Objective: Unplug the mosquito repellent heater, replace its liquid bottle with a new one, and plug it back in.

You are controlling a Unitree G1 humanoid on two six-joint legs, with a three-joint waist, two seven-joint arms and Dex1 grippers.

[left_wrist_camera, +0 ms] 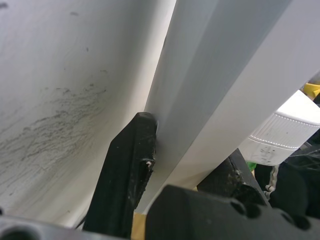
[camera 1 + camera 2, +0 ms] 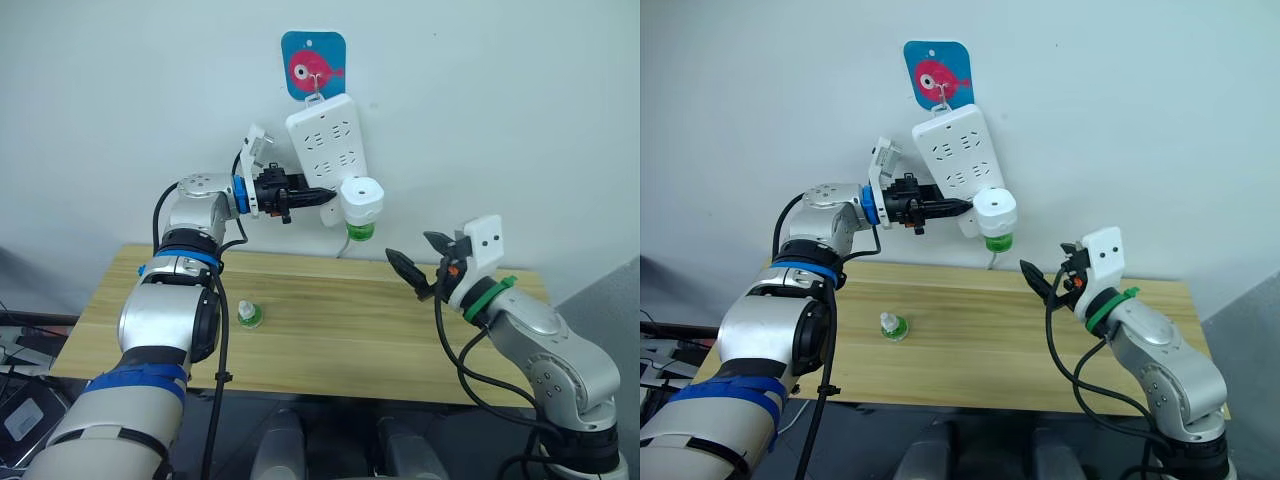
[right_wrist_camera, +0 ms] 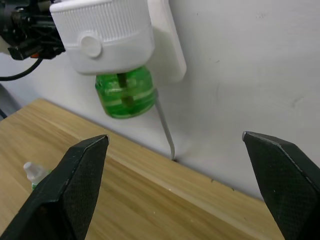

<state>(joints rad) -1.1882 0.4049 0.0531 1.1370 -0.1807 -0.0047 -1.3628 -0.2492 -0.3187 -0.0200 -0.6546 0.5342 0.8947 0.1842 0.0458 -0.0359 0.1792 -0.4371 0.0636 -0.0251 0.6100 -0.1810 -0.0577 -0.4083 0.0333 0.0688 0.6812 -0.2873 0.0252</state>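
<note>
The heater (image 2: 360, 198) sits plugged in just beside the left gripper (image 2: 322, 197) pinching the power strip (image 2: 326, 150); right gripper (image 2: 420, 262) spread, well apart.

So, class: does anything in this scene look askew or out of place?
Yes. The power strip hangs tilted from its hook rather than straight, with the left pincer at its edge. The heater is plugged in at its lower end.

Light wooden table (image 2: 330, 330) with one small green bottle (image 2: 249, 315)
</note>
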